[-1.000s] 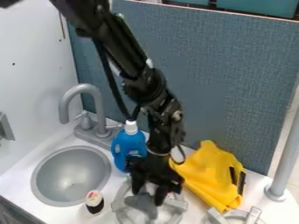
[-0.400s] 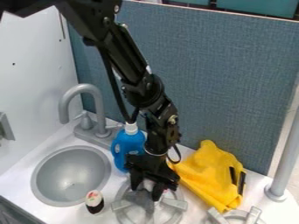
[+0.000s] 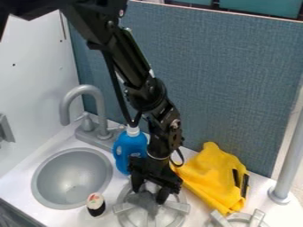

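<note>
The black gripper (image 3: 149,196) hangs low over the grey stove burner (image 3: 176,206) at the bottom centre. It is open, one finger at the burner's back left and the other farther right. Between and below the fingertips lies a dark grey patch (image 3: 142,200); I cannot tell whether it is a thing or a shadow. Whether the fingers touch the burner is unclear. Behind and left of the gripper stands a blue bottle (image 3: 122,153) with a white cap, partly covered by the arm. A yellow cloth item (image 3: 208,177) with black strips lies to its right.
A round grey sink (image 3: 72,178) with a curved faucet (image 3: 84,88) is at the left. A small black-and-white item (image 3: 96,205) stands between sink and burner. A second burner (image 3: 239,218) and a grey post (image 3: 289,155) are at the right, and a blue panel (image 3: 219,88) rises behind.
From the oldest frame, the gripper has shifted slightly up and left in the view, with only a small shift since the middle one. The bottle, cloth item and small black-and-white item have stayed put.
</note>
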